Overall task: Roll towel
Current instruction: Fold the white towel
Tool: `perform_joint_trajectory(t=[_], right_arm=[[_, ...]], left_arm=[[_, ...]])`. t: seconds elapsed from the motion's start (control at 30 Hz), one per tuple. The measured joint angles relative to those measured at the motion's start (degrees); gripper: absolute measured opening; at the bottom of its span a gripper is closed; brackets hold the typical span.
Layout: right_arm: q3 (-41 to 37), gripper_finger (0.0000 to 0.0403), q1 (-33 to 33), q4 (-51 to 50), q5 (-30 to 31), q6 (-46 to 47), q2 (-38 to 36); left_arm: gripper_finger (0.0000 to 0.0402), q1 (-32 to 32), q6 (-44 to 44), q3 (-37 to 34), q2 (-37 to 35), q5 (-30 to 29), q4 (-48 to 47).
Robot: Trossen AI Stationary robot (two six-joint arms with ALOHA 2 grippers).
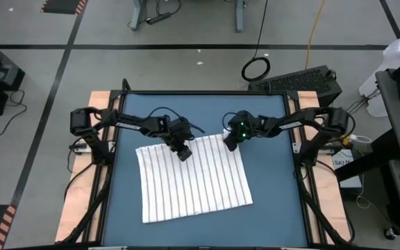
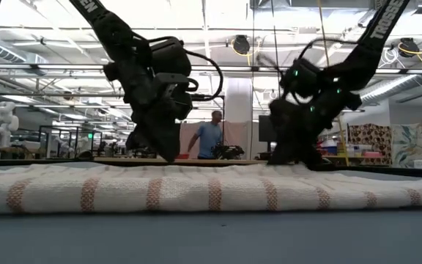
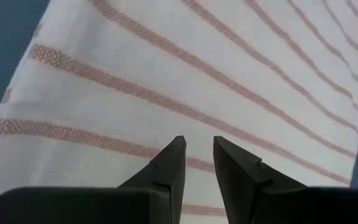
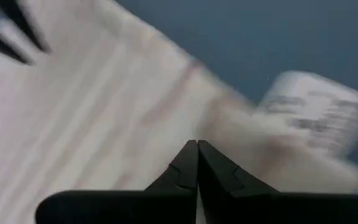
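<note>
The thin white rectangular cloth towel (image 1: 194, 179) lay spread flat on the blue tabletop (image 1: 276, 180), slightly askew, taking up the middle of the surface with its far edge under the two grippers. Narrow parallel stripes ran across it; they looked dark from overhead and reddish-brown in the left wrist view (image 3: 185, 74) and the low view (image 2: 211, 189). At the far right corner, the right wrist view showed a small white tag with print (image 4: 319, 115) too blurred to read.

The white letters "TROSSEN" ran along the right arm's dark link (image 2: 384, 20) in the low view; part of the same word showed on the left arm near the picture's top.

The left arm reached in from the table's left side, bent at the elbow, with its wrist tilted down. The left gripper (image 1: 184, 153) was at the towel's far edge, left of centre; its fingers were slightly parted just above the cloth, with a narrow gap between them and nothing pinched. The right arm came in from the right side the same way. The right gripper (image 1: 230, 144) pointed down at the towel's far right corner, its fingers pressed together, tips on or just above the cloth.
</note>
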Motion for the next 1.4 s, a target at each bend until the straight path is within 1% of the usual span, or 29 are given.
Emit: perform_joint_trajectory(t=[0.1, 0.23, 0.27, 0.37, 0.47, 0.57, 0.63, 0.7, 0.8, 0.9, 0.93, 1.03, 1.07, 1.27, 1.33, 1.4], right_arm=[[0.2, 0.0000, 0.3, 1.2, 1.4, -2.0, -1.3], [0.1, 0.0000, 0.2, 2.6, 3.4, -6.0, -0.2], [0.1, 0.0000, 0.2, 2.6, 3.7, -7.3, 0.4], [0.1, 0.0000, -0.2, -0.1, 4.8, -9.7, 2.5], [0.3, 0.0000, -1.6, -1.8, 5.6, -9.9, 3.5], [0.3, 0.0000, -3.5, -1.4, 2.7, -11.0, 3.7], [0.2, 0.0000, -5.0, -2.2, 0.9, -10.5, 2.3], [0.0, 0.0000, -6.2, -3.7, -0.7, -8.5, 0.2], [0.0, 0.0000, -7.0, -4.6, -3.7, -7.0, -5.3], [0.0, 0.0000, -7.0, -6.0, -7.2, -7.1, -10.5], [0.0, 0.0000, -6.9, -5.9, -8.3, -7.2, -11.9], [0.1, 0.0000, -6.1, -7.6, -9.8, -7.8, -15.3], [0.1, 0.0000, -5.7, -8.1, -9.8, -8.1, -15.7], [0.1, 0.0000, -4.6, -13.6, -7.0, -9.9, -14.6], [0.1, 0.0000, -4.5, -14.4, -7.1, -10.4, -13.4], [0.1, 0.0000, -4.5, -14.2, -7.1, -10.5, -12.9]], left_arm=[[0.0088, -1.1, 0.3, 0.0, 0.0, -3.3, -0.2], [0.0088, -1.7, 2.8, -0.8, 0.3, -9.5, -0.1], [0.0088, -1.5, 3.4, -1.1, 0.5, -10.0, 0.0], [0.0088, -0.6, 4.5, -1.9, 1.6, -10.0, -0.3], [0.0088, 0.7, 4.6, -2.1, 1.6, -7.1, -0.9], [0.0088, 2.3, 4.5, -1.3, 0.1, -3.6, -4.0], [0.0088, 3.0, 4.5, 0.4, -2.0, -3.5, -6.4], [0.0088, 3.3, 5.4, 2.4, -4.7, -4.2, -10.8], [0.0088, 2.8, 5.8, 4.3, -8.9, -6.2, -16.4], [0.0088, 0.3, 2.9, 4.2, -13.2, -8.8, -17.8], [0.0088, -0.9, 2.3, 3.6, -14.3, -10.4, -18.5], [0.0088, -4.7, -0.6, -0.8, -16.4, -17.6, -20.0], [0.0088, -5.3, -1.7, -2.8, -16.6, -18.6, -19.1], [0.0088, -5.5, -6.5, -14.4, -15.6, -17.2, -7.7], [0.0088, -4.9, -8.3, -16.7, -15.1, -17.0, -6.5], [0.0088, -4.1, -9.1, -16.7, -15.3, -15.1, -7.0]])
